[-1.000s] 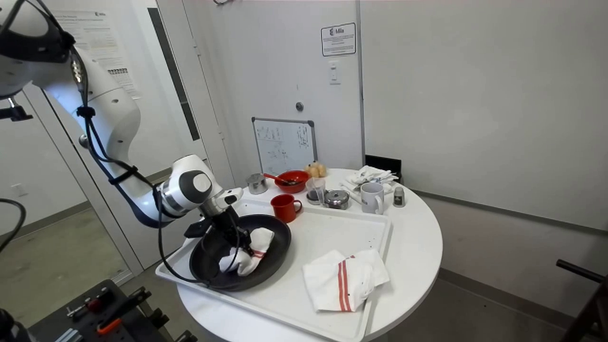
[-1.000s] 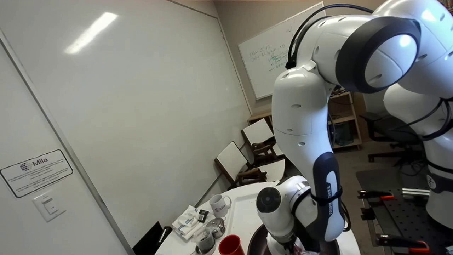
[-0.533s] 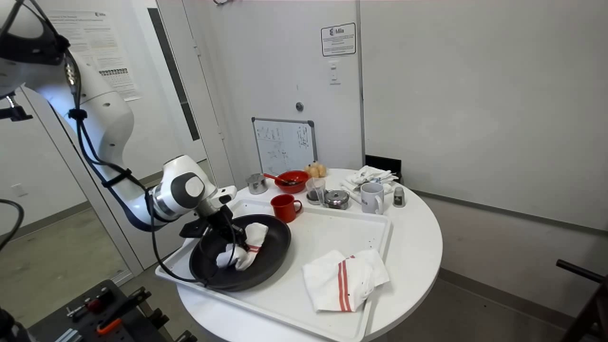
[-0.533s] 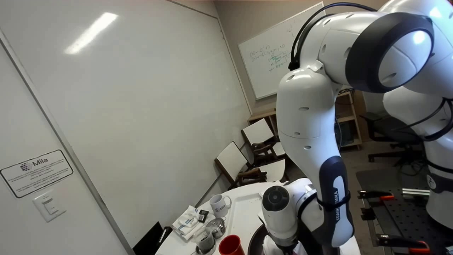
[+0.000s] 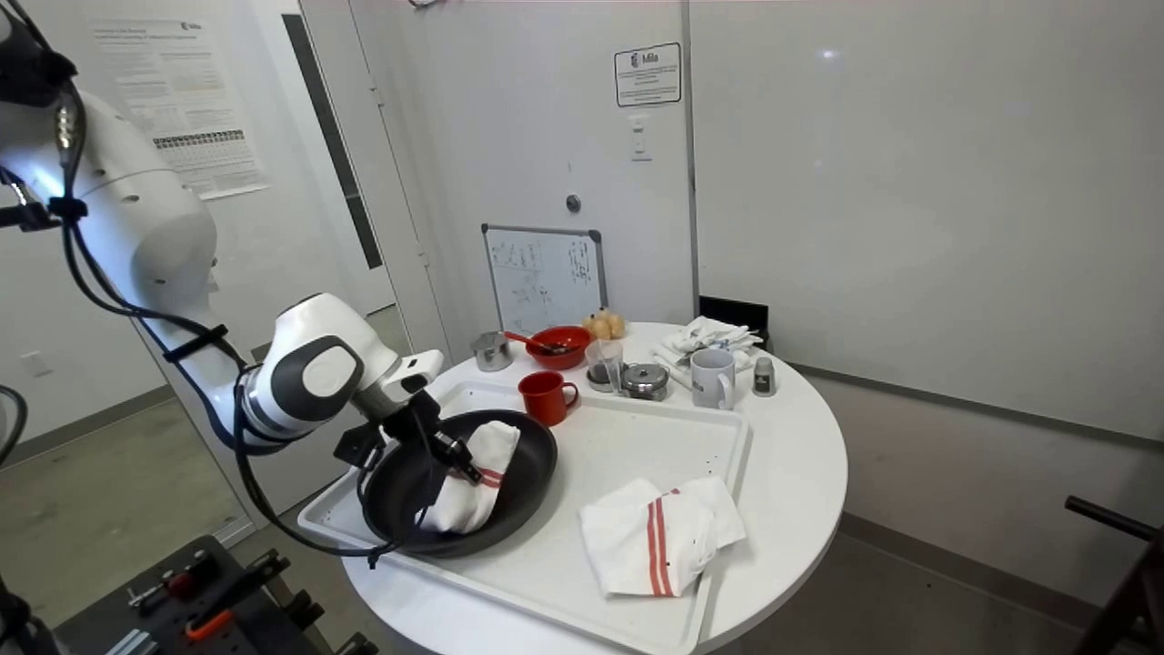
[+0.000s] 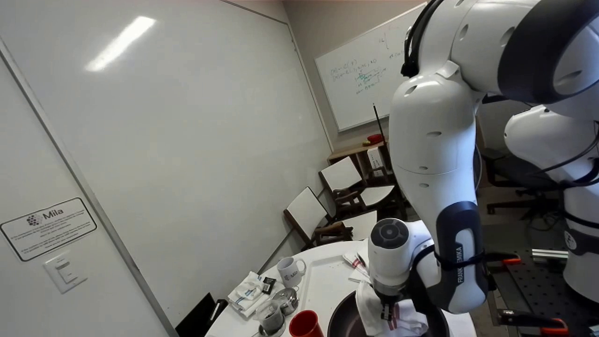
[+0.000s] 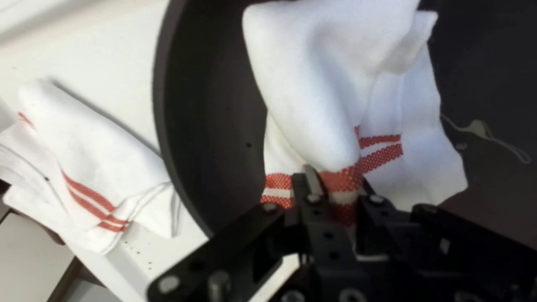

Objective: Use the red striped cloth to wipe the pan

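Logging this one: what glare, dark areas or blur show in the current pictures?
In an exterior view, a long bright streak glares off the large glossy white wall board; in the wrist view, the black jointed gripper looks dark and slightly soft, its lower-right parts nearly blending into the round black frying pan, while red stripes on the bunched white cloth are legible.

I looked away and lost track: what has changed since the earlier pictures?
In an exterior view, the arm has swung left in the picture, tilting the hand flatter. The red striped cloth, pinched in the hand, has changed from a lump and flap into one longer fold. No new grip or release shows. The pan, folded cloth and red mug stayed put.
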You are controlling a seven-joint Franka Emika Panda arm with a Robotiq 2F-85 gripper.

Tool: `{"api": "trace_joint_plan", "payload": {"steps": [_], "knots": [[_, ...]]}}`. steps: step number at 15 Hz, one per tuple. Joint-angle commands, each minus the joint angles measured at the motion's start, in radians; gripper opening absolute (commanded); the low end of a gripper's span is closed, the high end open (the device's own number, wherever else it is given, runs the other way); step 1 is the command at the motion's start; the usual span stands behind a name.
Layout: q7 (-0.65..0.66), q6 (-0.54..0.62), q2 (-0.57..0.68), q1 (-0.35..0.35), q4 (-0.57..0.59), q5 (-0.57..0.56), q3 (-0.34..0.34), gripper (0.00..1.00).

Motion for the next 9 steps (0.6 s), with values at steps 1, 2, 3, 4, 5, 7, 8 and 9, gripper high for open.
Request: {"api": "trace_joint_plan", "payload": {"steps": [1,2,3,4,5,7,8,9], "knots": [[-0.076,0.071,-0.047,0.125,-0.125,0.153,-0.102,0.04],[-0.091,0.093,-0.054,0.142,-0.149,0.188,-0.118,0.04],[-0.100,0.119,-0.062,0.158,-0.175,0.228,-0.136,0.04],[-0.107,0.145,-0.073,0.167,-0.200,0.267,-0.150,0.04],[-0.117,0.172,-0.095,0.161,-0.225,0.298,-0.156,0.04],[-0.126,0.188,-0.099,0.074,-0.181,0.336,-0.131,0.04],[-0.132,0.204,-0.118,0.053,-0.193,0.354,-0.132,0.04],[-0.137,0.213,-0.142,0.012,-0.191,0.358,-0.129,0.04]]}}
